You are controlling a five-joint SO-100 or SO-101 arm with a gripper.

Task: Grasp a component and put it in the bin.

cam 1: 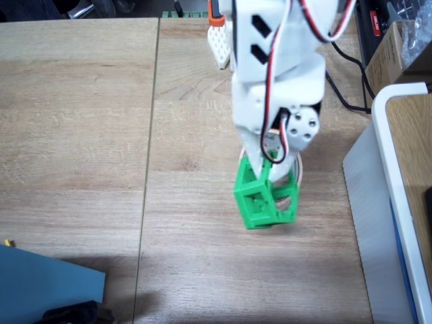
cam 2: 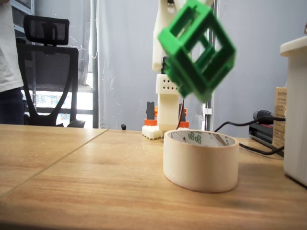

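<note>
Right now I see my gripper pointing down from the white arm, its fingers closed on the top of the green component, which hangs tilted in the air. In a fixed view the component sits clear above the tape-roll bin, well apart from its rim. The bin stands on the wooden table, with bare wood to the left; a white-edged box stands close at the right.
</note>
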